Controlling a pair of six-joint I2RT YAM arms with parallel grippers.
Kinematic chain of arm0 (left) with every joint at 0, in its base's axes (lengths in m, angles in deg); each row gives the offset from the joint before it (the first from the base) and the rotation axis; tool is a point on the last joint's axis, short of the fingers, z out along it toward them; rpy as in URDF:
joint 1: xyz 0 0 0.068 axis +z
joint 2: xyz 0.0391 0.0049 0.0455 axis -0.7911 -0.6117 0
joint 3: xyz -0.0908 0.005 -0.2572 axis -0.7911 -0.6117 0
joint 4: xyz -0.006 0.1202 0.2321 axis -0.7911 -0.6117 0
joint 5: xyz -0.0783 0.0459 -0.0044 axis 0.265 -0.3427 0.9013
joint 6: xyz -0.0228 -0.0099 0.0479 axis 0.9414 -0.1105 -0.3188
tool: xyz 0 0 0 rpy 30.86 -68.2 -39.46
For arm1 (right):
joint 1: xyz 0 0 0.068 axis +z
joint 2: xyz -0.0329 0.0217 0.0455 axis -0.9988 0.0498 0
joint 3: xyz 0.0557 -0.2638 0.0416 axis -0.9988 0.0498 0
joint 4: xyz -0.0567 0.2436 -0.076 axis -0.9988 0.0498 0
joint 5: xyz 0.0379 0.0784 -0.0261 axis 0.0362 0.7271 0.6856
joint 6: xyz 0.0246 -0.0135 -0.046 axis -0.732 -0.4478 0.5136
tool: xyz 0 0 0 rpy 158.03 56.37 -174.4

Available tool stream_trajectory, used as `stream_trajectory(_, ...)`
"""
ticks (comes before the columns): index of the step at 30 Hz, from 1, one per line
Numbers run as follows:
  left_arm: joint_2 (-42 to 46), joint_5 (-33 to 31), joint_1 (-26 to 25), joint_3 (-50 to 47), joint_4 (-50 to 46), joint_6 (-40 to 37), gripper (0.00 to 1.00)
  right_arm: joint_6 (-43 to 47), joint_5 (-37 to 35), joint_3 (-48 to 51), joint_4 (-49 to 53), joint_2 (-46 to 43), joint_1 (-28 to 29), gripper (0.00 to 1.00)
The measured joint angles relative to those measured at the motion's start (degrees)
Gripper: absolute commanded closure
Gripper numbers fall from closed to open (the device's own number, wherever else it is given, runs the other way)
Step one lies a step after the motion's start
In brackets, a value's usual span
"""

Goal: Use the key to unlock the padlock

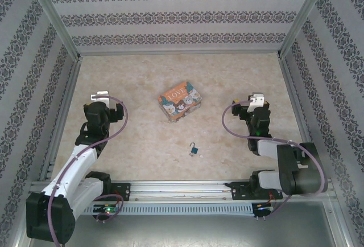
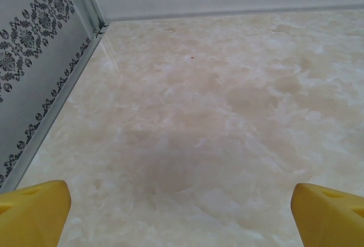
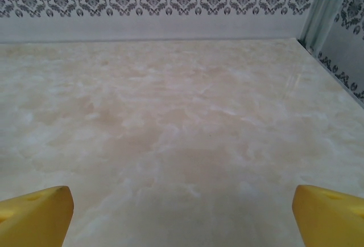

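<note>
The tiny blue-teal padlock [image 1: 194, 150] with its thin silver shackle lies on the marble tabletop, near the front and midway between the arms. Small pale specks beside it are too small to identify, so I cannot make out the key. My left gripper [image 1: 102, 98] hovers far to the padlock's left, and my right gripper [image 1: 257, 100] far to its right. In the left wrist view the left gripper [image 2: 182, 218] is open, its yellow fingertips [image 2: 34, 213] wide apart over bare table. The right gripper [image 3: 182, 215] is open too, with fingertips [image 3: 37, 215] spread and nothing between them.
A colourful rectangular "LOVE" tin [image 1: 180, 101] sits behind the padlock at the table's centre. Patterned walls [image 1: 170, 19] close in the table at the back and both sides. A metal rail [image 1: 182, 187] runs along the front by the arm bases.
</note>
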Motion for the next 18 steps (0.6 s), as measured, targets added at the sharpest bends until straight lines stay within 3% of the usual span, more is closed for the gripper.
stream_trajectory(11,0.0,-0.81,0.31,-2.32,0.39,0.37,0.01,0.61,2.21,-0.04,-9.31,10.47,-0.74,0.02)
stream_trajectory(18,-1.36,-1.05,1.11,-3.61,3.58,0.39,0.01,-0.52,2.38,-4.15,-5.29,11.39,-2.23,0.02)
